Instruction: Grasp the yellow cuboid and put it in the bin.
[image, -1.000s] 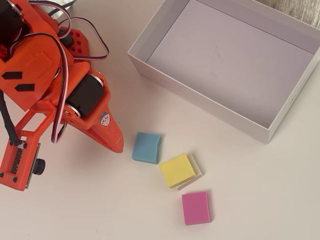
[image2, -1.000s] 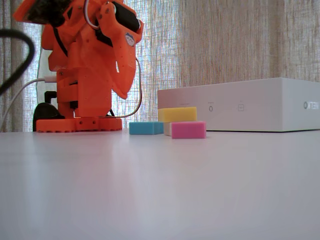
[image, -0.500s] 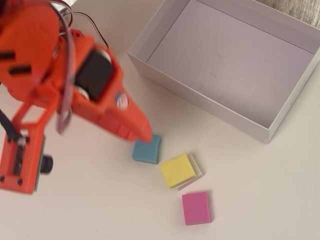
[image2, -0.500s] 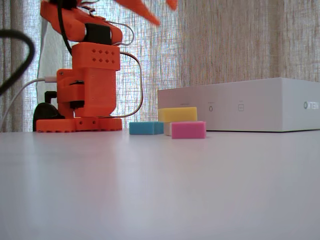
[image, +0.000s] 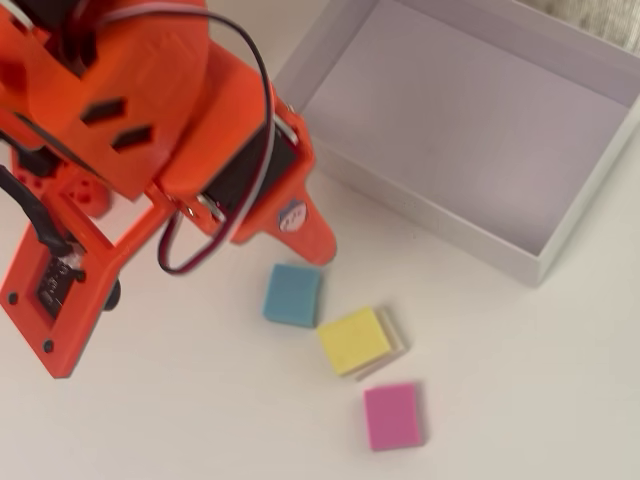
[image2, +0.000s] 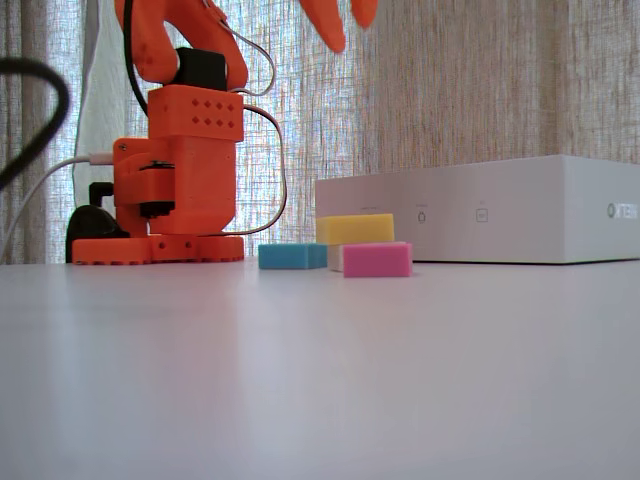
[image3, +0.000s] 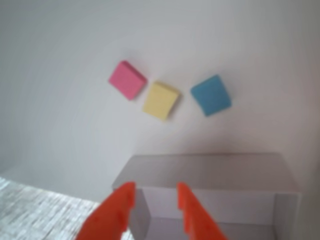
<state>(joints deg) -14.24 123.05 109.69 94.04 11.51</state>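
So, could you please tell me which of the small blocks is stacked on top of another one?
The yellow cuboid: a cream block peeks out beneath it, while the blue block and pink block lie on the table.

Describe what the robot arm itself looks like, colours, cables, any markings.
The arm is bright orange plastic with black motor blocks and looping black and white cables. A small round sticker sits near the gripper, whose two fingers are pointed orange wedges. Its base has rows of small holes.
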